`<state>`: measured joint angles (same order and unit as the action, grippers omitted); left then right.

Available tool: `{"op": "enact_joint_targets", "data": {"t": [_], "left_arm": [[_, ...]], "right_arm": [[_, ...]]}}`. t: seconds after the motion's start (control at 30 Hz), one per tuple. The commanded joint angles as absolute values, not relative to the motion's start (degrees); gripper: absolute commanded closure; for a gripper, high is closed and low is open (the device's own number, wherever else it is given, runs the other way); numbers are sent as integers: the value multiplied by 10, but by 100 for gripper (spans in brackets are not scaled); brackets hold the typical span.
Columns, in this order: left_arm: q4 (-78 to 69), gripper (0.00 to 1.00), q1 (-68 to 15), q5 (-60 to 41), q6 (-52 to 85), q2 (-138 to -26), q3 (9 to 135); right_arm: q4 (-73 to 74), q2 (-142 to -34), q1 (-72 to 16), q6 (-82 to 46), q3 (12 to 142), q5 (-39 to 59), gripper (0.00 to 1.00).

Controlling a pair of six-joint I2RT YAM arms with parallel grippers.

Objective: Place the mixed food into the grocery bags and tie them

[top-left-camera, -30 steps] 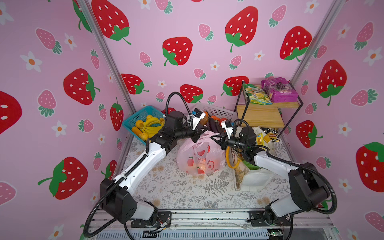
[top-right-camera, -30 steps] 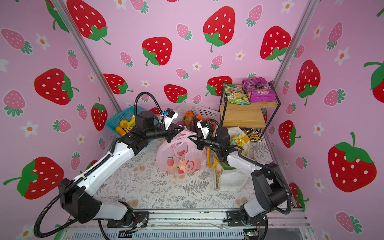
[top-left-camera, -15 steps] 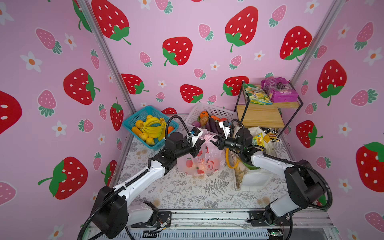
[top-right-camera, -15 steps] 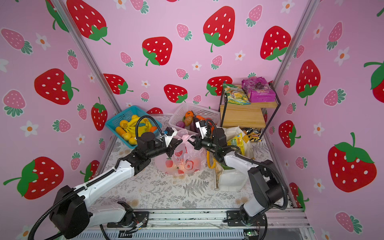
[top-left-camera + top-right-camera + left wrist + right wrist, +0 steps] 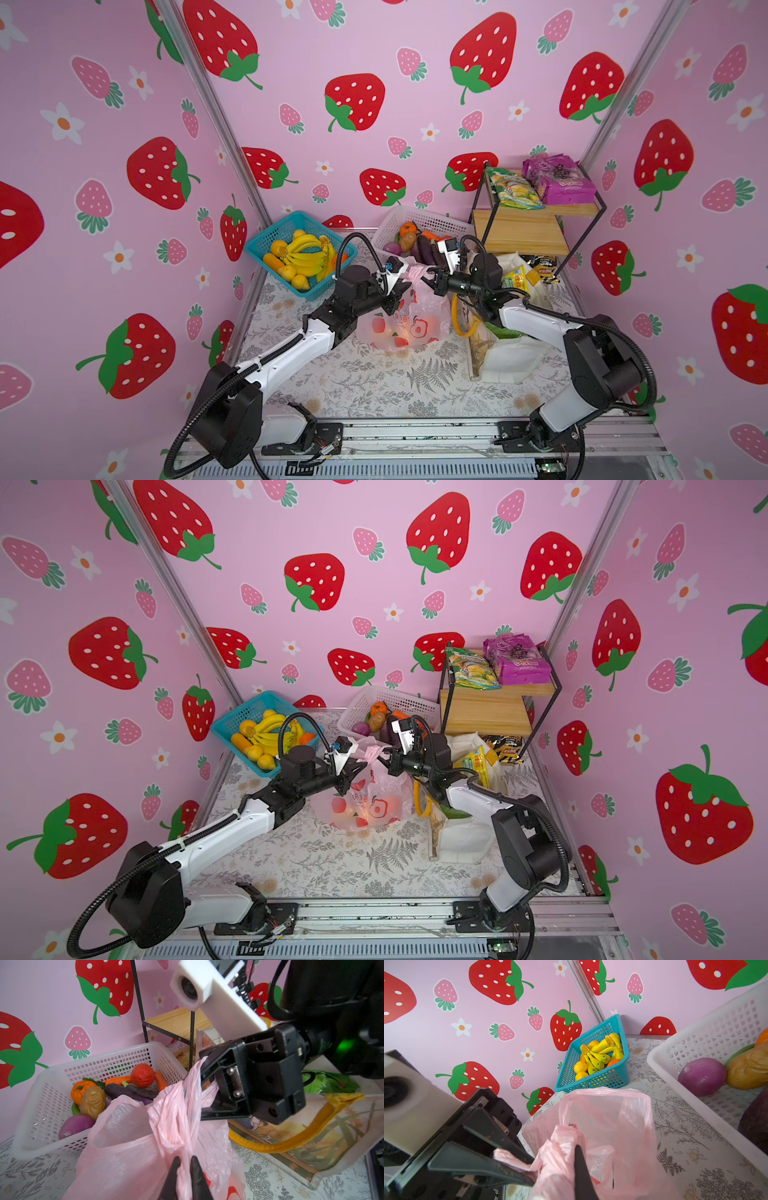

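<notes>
The pink grocery bag [image 5: 405, 324] [image 5: 370, 800] stands on the mat mid-table, with red and orange shapes showing through it. Its handles are twisted together on top [image 5: 417, 272] [image 5: 176, 1118]. My left gripper [image 5: 401, 286] [image 5: 185, 1159] is shut on one pink handle strand from the left. From the right, my right gripper [image 5: 432, 276] [image 5: 564, 1169] is shut on the other strand. The white tote [image 5: 511, 357] with a yellow handle [image 5: 461, 320] lies beside it under my right arm. It holds a yellow crisp packet [image 5: 515, 280] and a green packet [image 5: 500, 332].
A blue basket [image 5: 291, 218] of bananas and oranges stands back left, and a white basket [image 5: 419, 216] of toy vegetables behind the pink bag. A wire-and-wood shelf [image 5: 523, 232] at back right carries a purple packet [image 5: 557, 183]. A black-and-yellow packet [image 5: 542, 264] lies under the shelf.
Both grippers have come down from a raised hold and drawn close together over the bag. The left arm dropped the most. The bag has settled lower on the mat.
</notes>
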<state>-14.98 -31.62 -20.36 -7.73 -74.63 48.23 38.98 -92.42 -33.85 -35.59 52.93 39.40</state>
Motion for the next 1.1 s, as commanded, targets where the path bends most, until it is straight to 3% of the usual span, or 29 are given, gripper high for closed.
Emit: {"op": "enact_joint_targets", "data": {"t": [0.0, 0.13, 0.57, 1.07], "left_arm": [[-144, 92, -323, -204, -68, -721, 478], [-136, 98, -329, -193, -48, -707, 473], [-148, 100, -337, -145, -68, -773, 467], [-161, 100, -326, -149, -72, -801, 496]], "right_arm": [[385, -932, -337, -349, 551, 387, 99], [382, -935, -337, -348, 556, 385, 99], [373, -936, -336, -331, 565, 407, 98], [309, -917, -314, -184, 554, 433, 82]]}}
